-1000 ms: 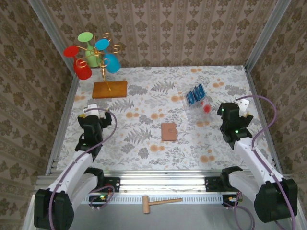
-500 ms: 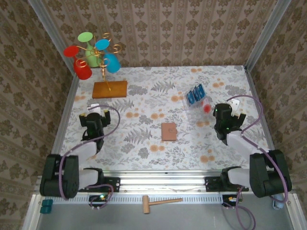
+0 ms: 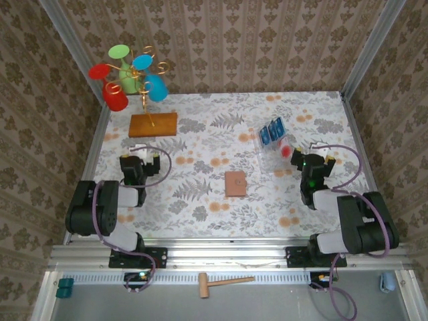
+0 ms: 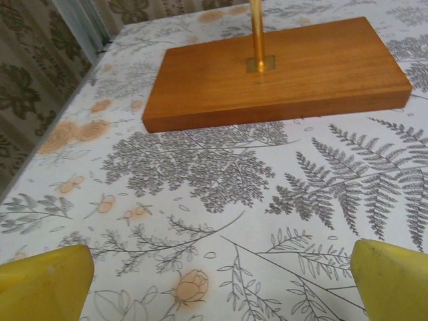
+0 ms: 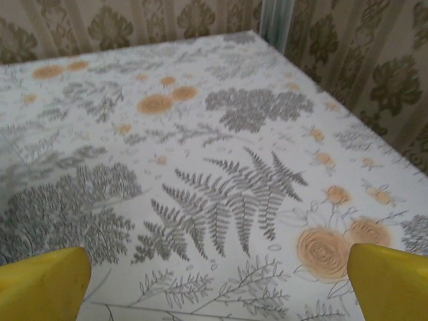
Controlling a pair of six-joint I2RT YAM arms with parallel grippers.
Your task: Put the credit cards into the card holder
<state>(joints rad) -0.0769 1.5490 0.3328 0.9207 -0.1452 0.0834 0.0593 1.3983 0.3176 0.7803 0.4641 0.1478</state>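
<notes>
Midway between the surface's left and right edges I see the card holder point(image 3: 235, 183) lying flat, closed | credit cards point(image 3: 271, 132) standing in the clear tray point(image 3: 279, 152), toward the far right corner | left gripper point(image 4: 221, 281) spread wide, empty, facing the wooden slab point(image 4: 274, 70) | right gripper point(image 5: 217, 281) spread wide, empty, near the right edge

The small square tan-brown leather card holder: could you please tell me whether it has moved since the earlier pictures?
No. The tan-brown card holder lies exactly where it lay, as far from the orange-brown wooden slab as before.
</notes>
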